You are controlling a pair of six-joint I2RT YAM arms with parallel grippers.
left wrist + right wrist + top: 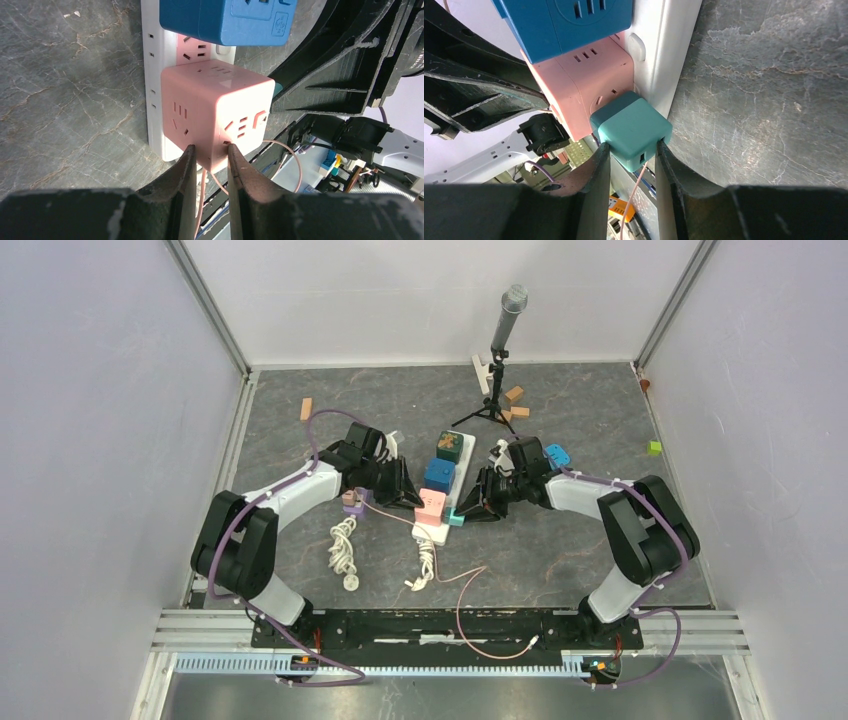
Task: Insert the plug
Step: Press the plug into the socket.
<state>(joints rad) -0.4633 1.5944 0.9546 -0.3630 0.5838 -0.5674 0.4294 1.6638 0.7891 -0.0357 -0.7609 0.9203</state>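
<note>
A white power strip (432,533) lies mid-table and carries a green cube (448,446), a blue cube (438,475) and a pink socket cube (430,504). A teal plug (455,518) sits against the pink cube's right side. In the right wrist view my right gripper (631,152) is shut on the teal plug (631,127), pressed against the pink cube; a thin pink cable passes behind it. In the left wrist view my left gripper (210,152) pinches the near corner of the pink cube (215,110) on the strip (152,100).
A microphone on a tripod (500,350) stands at the back with wooden blocks (515,400) by it and one more (306,408) at the back left. A coiled white cable (343,545) and a purple adapter (353,502) lie left of the strip. The pink cable (470,610) loops toward the front rail.
</note>
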